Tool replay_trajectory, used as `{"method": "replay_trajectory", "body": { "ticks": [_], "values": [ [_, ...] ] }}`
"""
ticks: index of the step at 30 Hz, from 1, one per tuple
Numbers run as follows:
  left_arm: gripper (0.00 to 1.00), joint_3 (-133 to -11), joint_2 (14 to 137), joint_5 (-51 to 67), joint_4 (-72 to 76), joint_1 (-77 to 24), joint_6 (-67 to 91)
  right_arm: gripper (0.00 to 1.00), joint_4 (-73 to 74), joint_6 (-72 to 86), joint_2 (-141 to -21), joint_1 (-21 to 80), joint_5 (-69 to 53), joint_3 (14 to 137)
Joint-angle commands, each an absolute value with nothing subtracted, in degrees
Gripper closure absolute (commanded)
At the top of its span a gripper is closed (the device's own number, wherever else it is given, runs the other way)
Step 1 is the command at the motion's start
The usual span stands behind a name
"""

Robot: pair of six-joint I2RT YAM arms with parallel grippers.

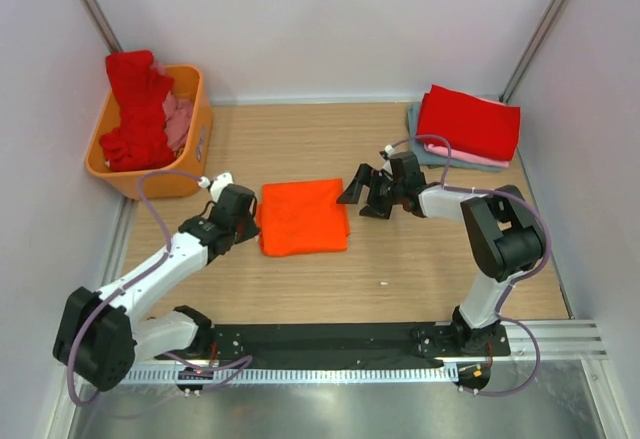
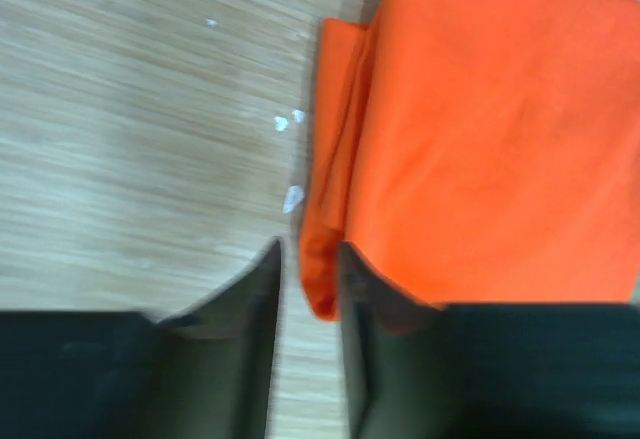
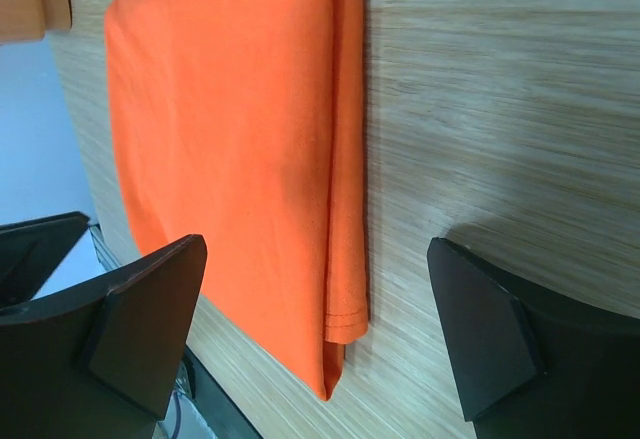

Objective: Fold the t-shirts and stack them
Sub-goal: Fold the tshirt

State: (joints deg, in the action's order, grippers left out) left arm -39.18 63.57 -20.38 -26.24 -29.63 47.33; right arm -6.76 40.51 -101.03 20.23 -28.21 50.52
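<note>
1. Under everything, you have the wooden desk (image 1: 420, 249), with both arms bolted at its near edge.
2. At the far left corner you see the orange basket (image 1: 197, 149). A crumpled red t-shirt (image 1: 135, 99) spills over its back rim, and a pink t-shirt (image 1: 180, 119) is bunched beside the red one.
3. At the far right corner you have the stack: a folded red shirt (image 1: 470, 119) on top, a pink one (image 1: 470, 156) showing beneath it, and a grey-blue one (image 1: 415, 134) at the bottom.
4. In the middle of the desk lies the orange t-shirt (image 1: 302, 217), folded into a flat rectangle, between the two grippers.
5. Your right gripper (image 1: 362, 199) sits just off the shirt's right edge. Its jaws stand wide apart and hold nothing.
6. Your left gripper (image 2: 310, 259) is at the shirt's left edge. Its jaws are nearly together, leaving a narrow gap with the folded corner below it. They do not pinch the cloth.
</note>
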Motion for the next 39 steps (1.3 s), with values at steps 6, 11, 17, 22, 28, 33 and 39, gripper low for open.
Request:
{"method": "replay_trajectory", "body": {
  "ticks": [6, 11, 17, 22, 28, 33, 39],
  "values": [
    [1.00, -38.1, 68.7, -0.4, -10.1, -28.6, 44.5, 0.02, -7.0, 39.9, -102.3, 21.3, -26.4, 50.9],
    [1.00, -35.8, 68.0, -1.7, -8.4, -28.6, 44.3, 0.02, -7.5, 39.9, -102.8, 21.4, -26.5, 50.9],
    [1.00, -31.4, 72.9, -9.6, -17.0, -28.0, 51.5, 0.02, -7.0, 39.6, -103.2, 21.3, -26.7, 51.6],
    [1.00, -27.4, 74.0, -9.4, -17.4, -27.8, 54.5, 0.02, -6.9, 39.5, -102.9, 21.3, -26.7, 51.3],
    [0.53, -33.6, 68.6, -6.2, -21.2, -27.8, 49.5, 0.01, -6.7, 38.9, -102.5, 21.3, -27.0, 51.3],
    [0.20, -45.1, 65.1, -11.5, -30.3, -27.7, 44.9, 0.00, -7.7, 38.7, -102.7, 21.3, -27.5, 51.0],
    [0.14, -49.0, 71.2, -9.2, -29.0, -21.6, 41.2, 0.00, -5.7, 37.5, -102.6, 21.2, -27.2, 51.9]
  ]
}}
